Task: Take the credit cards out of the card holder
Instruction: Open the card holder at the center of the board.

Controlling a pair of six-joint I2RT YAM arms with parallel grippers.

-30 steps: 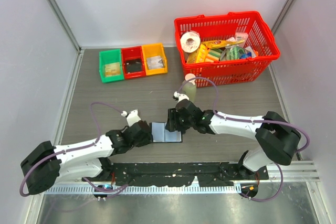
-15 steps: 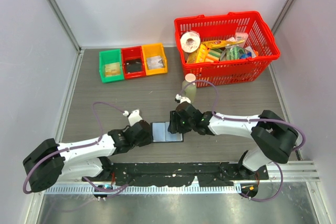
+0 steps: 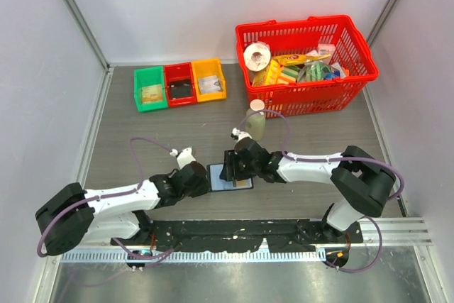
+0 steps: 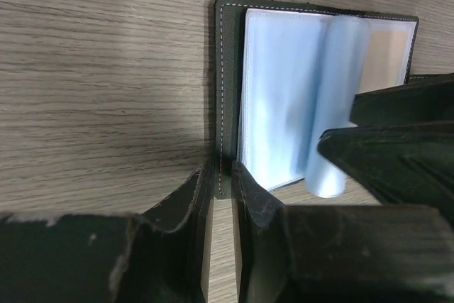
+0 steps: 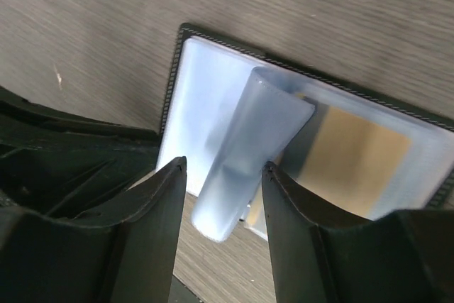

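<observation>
The black card holder (image 3: 221,184) lies open on the table between the arms, its pale blue-grey sleeves up (image 4: 280,83). My left gripper (image 3: 206,179) is shut on its black left edge (image 4: 224,175). My right gripper (image 3: 228,168) hangs over it, open, with one raised, curled sleeve (image 5: 248,147) standing between its fingers (image 5: 152,211). A yellow-orange credit card (image 5: 355,157) sits inside a sleeve on the right half; it also shows in the left wrist view (image 4: 384,54). Other cards are hidden.
A red basket (image 3: 305,97) full of groceries stands at the back right. A small bottle (image 3: 256,123) stands just behind the right gripper. Green (image 3: 137,90), red (image 3: 180,69) and orange (image 3: 223,79) trays sit at the back left. Walls close both sides.
My right gripper has come down and left over the open holder and a sleeve now stands between its fingers. My left gripper and the holder have shifted slightly right.
</observation>
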